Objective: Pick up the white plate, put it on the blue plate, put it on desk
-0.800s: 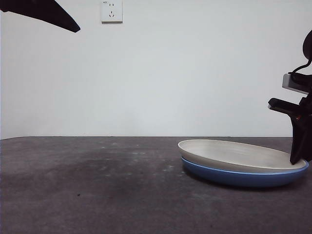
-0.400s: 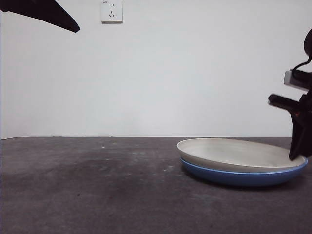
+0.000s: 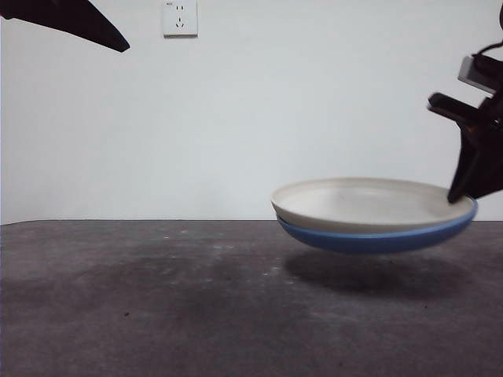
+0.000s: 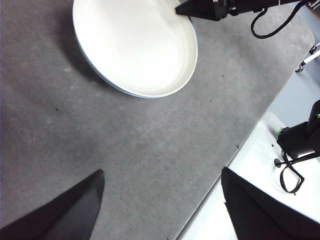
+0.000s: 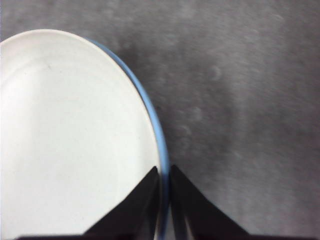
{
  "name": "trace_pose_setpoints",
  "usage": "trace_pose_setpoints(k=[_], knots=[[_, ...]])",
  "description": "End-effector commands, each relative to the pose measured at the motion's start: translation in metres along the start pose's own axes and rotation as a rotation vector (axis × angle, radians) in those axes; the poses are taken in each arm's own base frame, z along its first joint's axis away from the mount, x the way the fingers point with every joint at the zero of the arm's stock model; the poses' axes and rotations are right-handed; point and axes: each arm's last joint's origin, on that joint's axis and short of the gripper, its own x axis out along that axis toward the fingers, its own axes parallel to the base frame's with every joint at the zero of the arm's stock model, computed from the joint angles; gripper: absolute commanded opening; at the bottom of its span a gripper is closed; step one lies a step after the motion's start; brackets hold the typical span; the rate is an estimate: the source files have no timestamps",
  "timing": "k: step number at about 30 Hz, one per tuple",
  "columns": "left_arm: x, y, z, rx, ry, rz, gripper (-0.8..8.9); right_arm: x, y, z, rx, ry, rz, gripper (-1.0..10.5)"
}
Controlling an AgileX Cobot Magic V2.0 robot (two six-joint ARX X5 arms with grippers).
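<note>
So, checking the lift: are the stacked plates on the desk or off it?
Off. Front view shows the blue plate and white plate above the desk, shadow beneath, rims pinched by the right hand.

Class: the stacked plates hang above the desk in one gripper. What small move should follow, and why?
Probably a slow carry sideways, then lowering: the right gripper pinches the rims of the white plate and blue plate at one edge only, clear above the desk.
</note>
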Motion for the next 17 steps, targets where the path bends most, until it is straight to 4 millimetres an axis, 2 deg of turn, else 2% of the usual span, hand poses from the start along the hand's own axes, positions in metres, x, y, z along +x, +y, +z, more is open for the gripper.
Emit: trace_pose_setpoints(k=[1, 10, 17], knots=[[0.0, -0.002, 0.003, 0.022, -0.009, -0.011, 3.71, -0.001, 0.014, 0.011, 0.007, -0.03, 0.044, 0.1], [0.0, -0.002, 0.003, 0.022, -0.009, -0.011, 3.71, 0.004, 0.053, 0.022, -0.063, -0.054, 0.079, 0.1], [0.0, -0.002, 0.003, 0.021, -0.008, -0.011, 3.71, 0.029, 0.071, 0.027, -0.07, -0.018, 0.09, 0.1]])
